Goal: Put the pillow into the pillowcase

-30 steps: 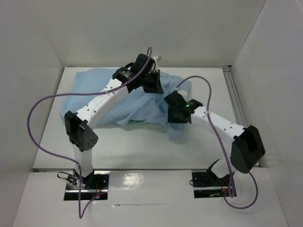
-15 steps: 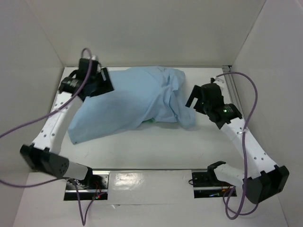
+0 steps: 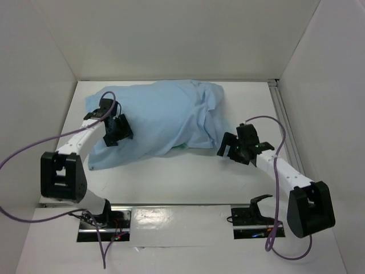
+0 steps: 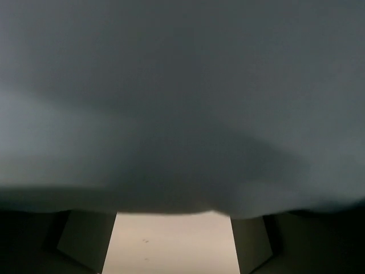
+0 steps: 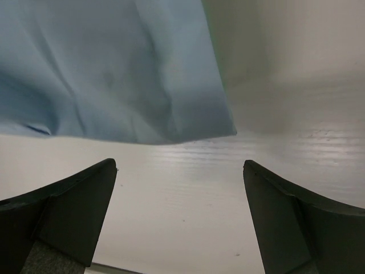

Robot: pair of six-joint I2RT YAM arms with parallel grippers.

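Note:
The light blue pillowcase [image 3: 159, 117] lies spread and bulging across the back of the white table [image 3: 171, 177]. A thin green sliver of the pillow [image 3: 181, 146] peeks out under its front edge; the rest is hidden. My left gripper [image 3: 120, 132] sits low at the pillowcase's left side. In the left wrist view blurred blue cloth [image 4: 182, 103] fills the frame just ahead of the open left gripper [image 4: 174, 245]. My right gripper [image 3: 226, 148] is by the cloth's front right corner [image 5: 222, 128]. In its wrist view the right gripper [image 5: 179, 217] stands wide open over bare table.
White walls enclose the table on three sides. A metal rail [image 3: 279, 108] runs along the right edge. Purple cables [image 3: 23, 154] loop from both arms. The arm bases [image 3: 102, 220] are at the near edge.
Both arms came down toward the front. The left gripper left the back middle for the pillowcase's left side, and the right gripper moved to its front right corner.

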